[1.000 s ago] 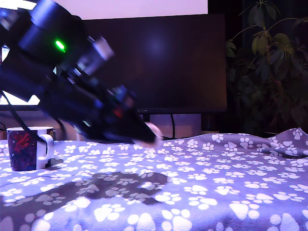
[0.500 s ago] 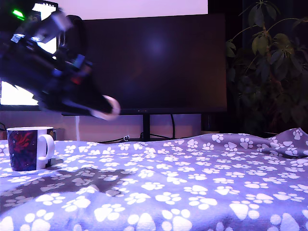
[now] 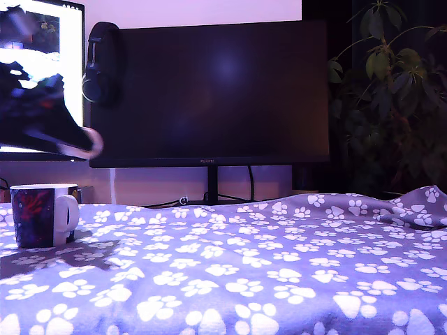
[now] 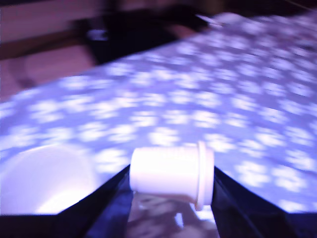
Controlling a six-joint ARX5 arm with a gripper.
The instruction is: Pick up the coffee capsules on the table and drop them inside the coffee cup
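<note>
your black gripper [image 4: 171, 198] is clamped on the white tapered plastic capsule with the flanged rim [image 4: 171, 172], and the wrist view shows why it sits as it does: the pod lies crosswise between the two dark fingers [image 4: 106, 198], body to one side and flange to the other, so the jaws press on its ends and the flange acts as a stop against slipping through. it is held clear of the lavender-blue paw-print cloth on the table [image 3: 279, 265], with nothing under it but air.

in the exterior view the gripper [image 3: 82, 145] is high at that view's left edge, blurred, with the pale capsule [image 3: 87, 143] showing at its tip. it hangs above the ceramic mug with the white handle and rim and the dark purple and red printed outside [image 3: 43, 214], a little toward the exterior view's right of the mug's opening. in the wrist view the mug's pale round mouth [image 4: 42, 178] sits just beside the capsule rather than beneath it, so you are probably not yet lined up for the drop; the blur makes the exact offset hard to judge.

the arm slopes down from the upper left of the exterior view, fingers pointing down and toward that view's right, most of its body out of frame. the mug stands upright near the cloth's far edge. i see no blue capsule in either view.
</note>
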